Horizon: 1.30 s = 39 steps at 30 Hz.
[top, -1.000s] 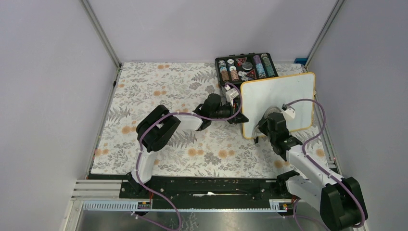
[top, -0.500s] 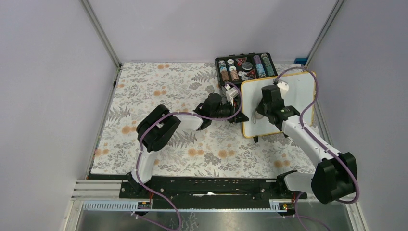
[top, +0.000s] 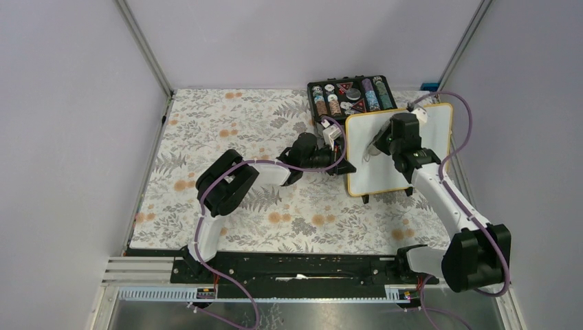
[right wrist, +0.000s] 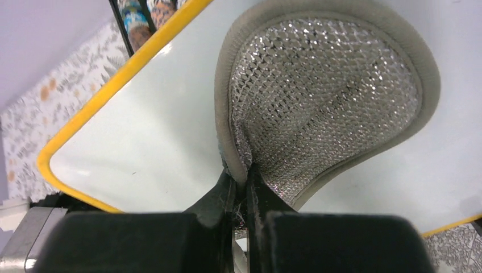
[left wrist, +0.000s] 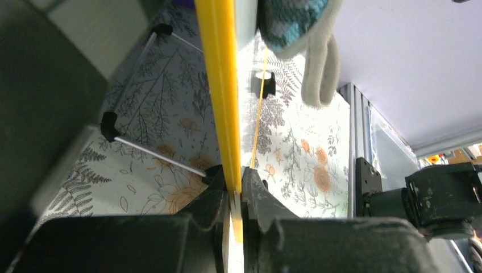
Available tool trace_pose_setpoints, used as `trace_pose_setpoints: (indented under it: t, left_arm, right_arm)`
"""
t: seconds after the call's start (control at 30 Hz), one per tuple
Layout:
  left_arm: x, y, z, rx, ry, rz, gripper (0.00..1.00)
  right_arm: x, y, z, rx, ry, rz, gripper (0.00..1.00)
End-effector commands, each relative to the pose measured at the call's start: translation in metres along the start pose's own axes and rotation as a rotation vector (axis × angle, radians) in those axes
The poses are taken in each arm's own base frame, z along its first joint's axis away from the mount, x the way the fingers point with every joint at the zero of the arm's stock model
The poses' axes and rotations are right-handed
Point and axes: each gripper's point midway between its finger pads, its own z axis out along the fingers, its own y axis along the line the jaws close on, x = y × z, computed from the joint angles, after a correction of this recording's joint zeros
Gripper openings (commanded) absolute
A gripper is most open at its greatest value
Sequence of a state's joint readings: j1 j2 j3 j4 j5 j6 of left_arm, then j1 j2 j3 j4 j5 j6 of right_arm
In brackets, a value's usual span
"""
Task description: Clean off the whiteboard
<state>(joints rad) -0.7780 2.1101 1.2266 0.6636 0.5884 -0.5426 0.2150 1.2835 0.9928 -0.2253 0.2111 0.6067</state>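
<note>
1. Case of coloured chips (top: 352, 95) is sitting at the upper centre of the top view, at the far side of the floral desk (top: 227, 137), just behind the whiteboard (top: 371, 175).
2. The whiteboard is standing tilted on its small black feet, right of centre in the top view, with its yellow frame facing both arms.
3. The left fingers (left wrist: 234, 182) are clamping shut on the yellow frame at the board's left edge, reaching in from the centre of the frame.
4. The right fingers (right wrist: 241, 185) are pinching a silver mesh pad (right wrist: 324, 96) with a beige rim, which is lying against the board's plain white face near its upper middle.
5. A purple cable (top: 459, 103) is looping over the board's upper right corner.
</note>
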Motion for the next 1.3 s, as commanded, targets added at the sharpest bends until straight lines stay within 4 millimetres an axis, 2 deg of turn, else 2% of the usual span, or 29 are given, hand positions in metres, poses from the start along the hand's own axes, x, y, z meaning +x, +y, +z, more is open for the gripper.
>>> trace_pose_setpoints:
  t: [0.0,0.17,0.3,0.4,0.5,0.67,0.8,0.87,0.93,1.0,1.1,1.17,1.27]
  left_arm:
    - [0.069,0.079,-0.024,-0.29,0.152,-0.258,0.0]
    - [0.069,0.079,-0.024,-0.293,0.153,-0.257,0.0]
    - [0.07,0.08,-0.025,-0.295,0.153,-0.259,0.0]
    - [0.07,0.08,-0.025,-0.295,0.153,-0.258,0.0]
    - [0.07,0.08,-0.025,-0.295,0.154,-0.259,0.0]
    - [0.069,0.081,-0.024,-0.295,0.153,-0.26,0.0]
    - [0.07,0.08,-0.024,-0.295,0.156,-0.26,0.0]
    - [0.07,0.08,-0.023,-0.294,0.156,-0.257,0.0]
    - [0.07,0.081,-0.023,-0.296,0.157,-0.258,0.0]
    - [0.07,0.08,-0.023,-0.295,0.158,-0.257,0.0]
    - [0.071,0.08,-0.024,-0.297,0.158,-0.259,0.0]
    - [0.071,0.08,-0.024,-0.296,0.159,-0.259,0.0]
    - [0.071,0.081,-0.024,-0.296,0.158,-0.259,0.0]
  right_arm:
    - [-0.029,-0.041,0.018,0.05,-0.204,0.121,0.0]
    - [0.029,-0.101,0.013,0.153,-0.134,0.147,0.0]
    - [0.074,-0.136,0.009,0.218,-0.073,0.149,0.0]
    - [0.089,-0.144,0.007,0.226,-0.046,0.155,0.0]
    - [0.087,-0.131,0.007,0.168,-0.029,0.154,0.0]
    - [0.065,-0.064,0.005,-0.04,0.009,0.153,0.0]
    - [0.038,0.007,-0.007,-0.159,-0.038,0.057,0.0]
    - [0.023,0.032,-0.008,-0.199,-0.046,0.051,0.0]
    - [0.007,0.048,-0.006,-0.217,-0.069,0.043,0.0]
    - [-0.016,0.058,-0.006,-0.217,-0.123,0.038,0.0]
    - [-0.047,0.059,-0.005,-0.162,-0.212,0.031,0.0]
    - [-0.069,0.053,-0.003,-0.127,-0.268,0.032,0.0]
    - [-0.097,0.032,0.006,-0.08,-0.312,0.08,0.0]
